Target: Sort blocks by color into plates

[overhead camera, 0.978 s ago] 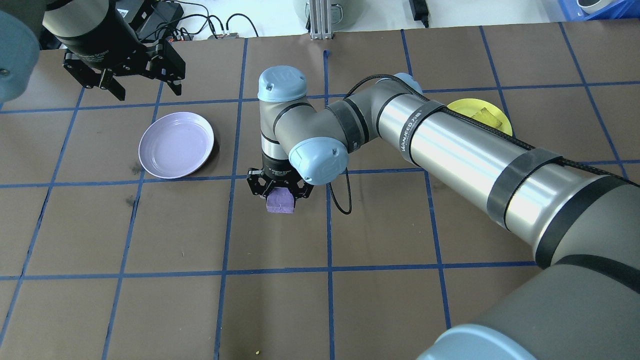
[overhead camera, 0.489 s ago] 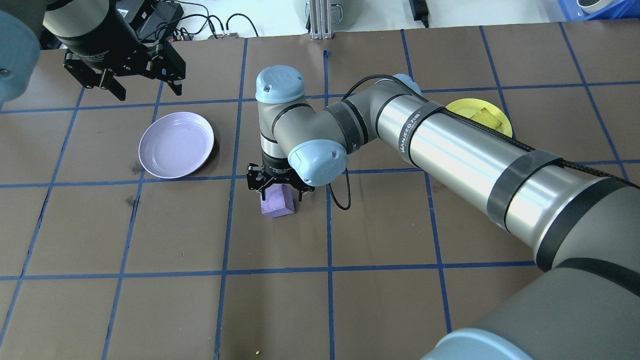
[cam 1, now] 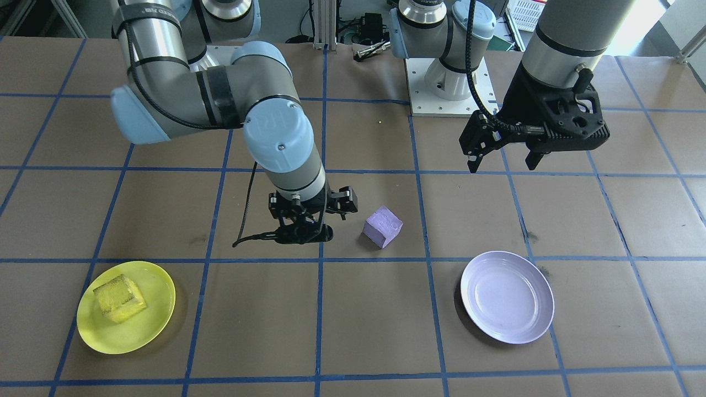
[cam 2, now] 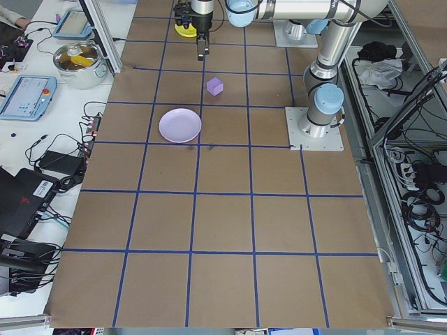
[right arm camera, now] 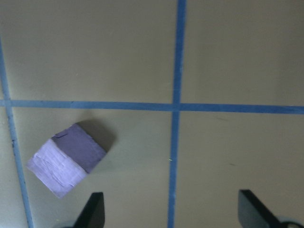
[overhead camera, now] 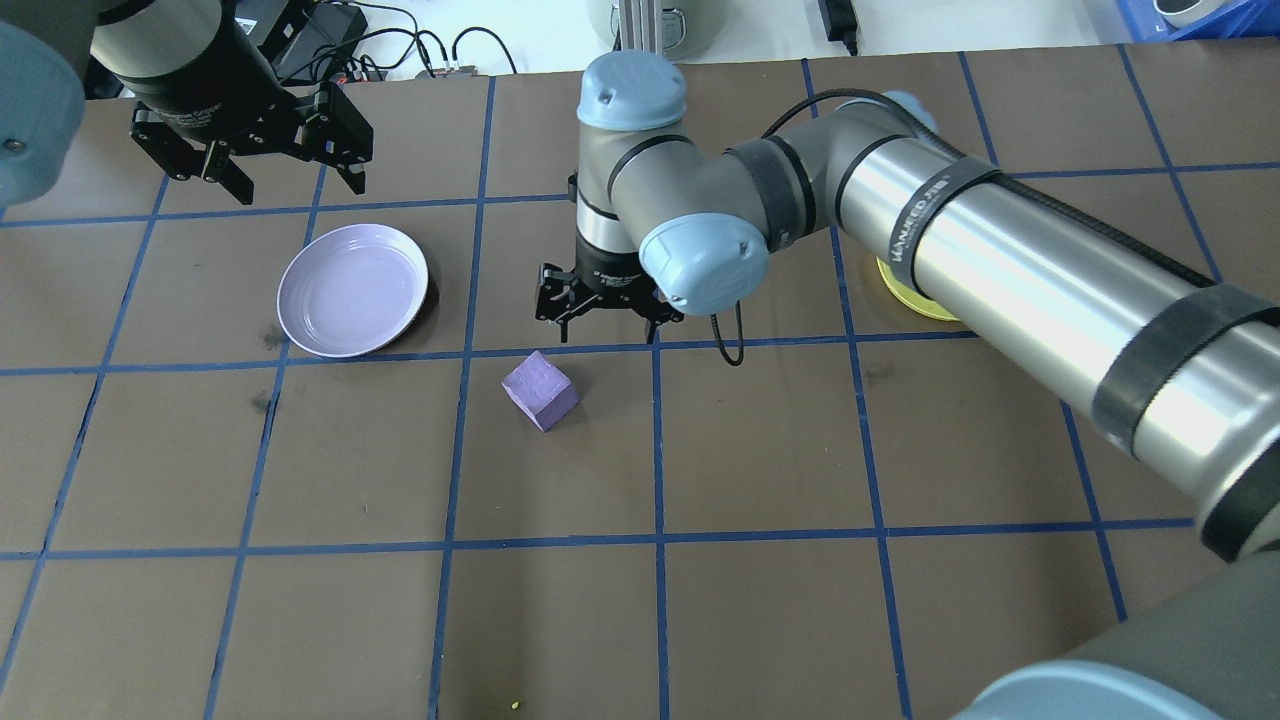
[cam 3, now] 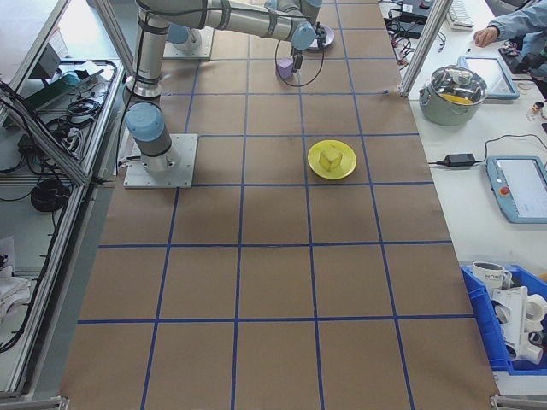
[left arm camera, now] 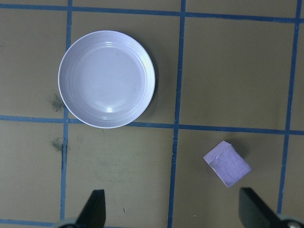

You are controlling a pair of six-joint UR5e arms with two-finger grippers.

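The purple block [overhead camera: 540, 390] sits alone on the bench [overhead camera: 760, 450], near the lavender plate [overhead camera: 352, 290]. The right tool [overhead camera: 608, 322] hovers beside it, jaws spread and empty. The left tool [overhead camera: 262, 170] is likewise open.

Two foam blocks — one purple block [cam 1: 383, 226] lying on the brown paper, one yellow block [cam 1: 119, 298] sitting in a plate. Two round plates — a yellow plate [cam 1: 151, 328] and a lavender plate [cam 1: 507, 298]. Two robot arms, each carrying one two-finger gripper: the left gripper [cam 1: 504, 160], the right gripper [overhead camera: 608, 330].
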